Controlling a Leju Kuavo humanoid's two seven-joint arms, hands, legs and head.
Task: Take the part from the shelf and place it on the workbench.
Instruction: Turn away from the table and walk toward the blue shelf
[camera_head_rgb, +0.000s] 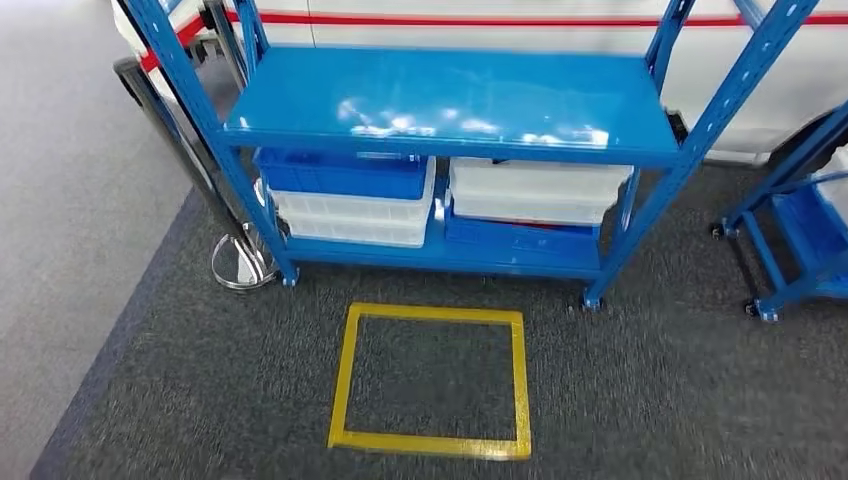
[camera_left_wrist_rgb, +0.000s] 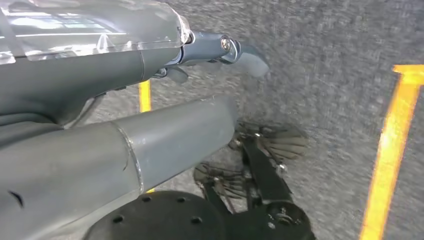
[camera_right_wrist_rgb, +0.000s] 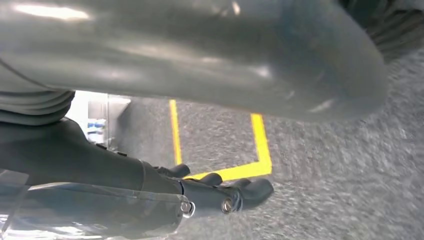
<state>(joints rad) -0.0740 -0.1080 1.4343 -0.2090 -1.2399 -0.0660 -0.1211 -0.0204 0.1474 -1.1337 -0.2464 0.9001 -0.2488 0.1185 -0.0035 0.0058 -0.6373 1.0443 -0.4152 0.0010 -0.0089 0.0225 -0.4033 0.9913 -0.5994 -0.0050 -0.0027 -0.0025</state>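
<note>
The blue metal shelf (camera_head_rgb: 450, 100) stands in front of me, its top board bare and glossy. On the lower board sit stacked bins: a blue bin (camera_head_rgb: 340, 172) over white bins (camera_head_rgb: 352, 215) on the left, and a white bin (camera_head_rgb: 535, 190) over a blue one (camera_head_rgb: 515, 236) on the right. What lies inside them is hidden. My left hand (camera_left_wrist_rgb: 205, 50) hangs over the carpet, fingers loosely extended and holding nothing. My right hand (camera_right_wrist_rgb: 215, 192) also hangs low with its fingers slightly bent and nothing in them.
A yellow taped square (camera_head_rgb: 345, 375) marks the dark carpet just before the shelf. A chrome stand base (camera_head_rgb: 240, 265) sits at the shelf's left leg. A second blue wheeled rack (camera_head_rgb: 800, 230) stands at the right. Grey floor borders the carpet on the left.
</note>
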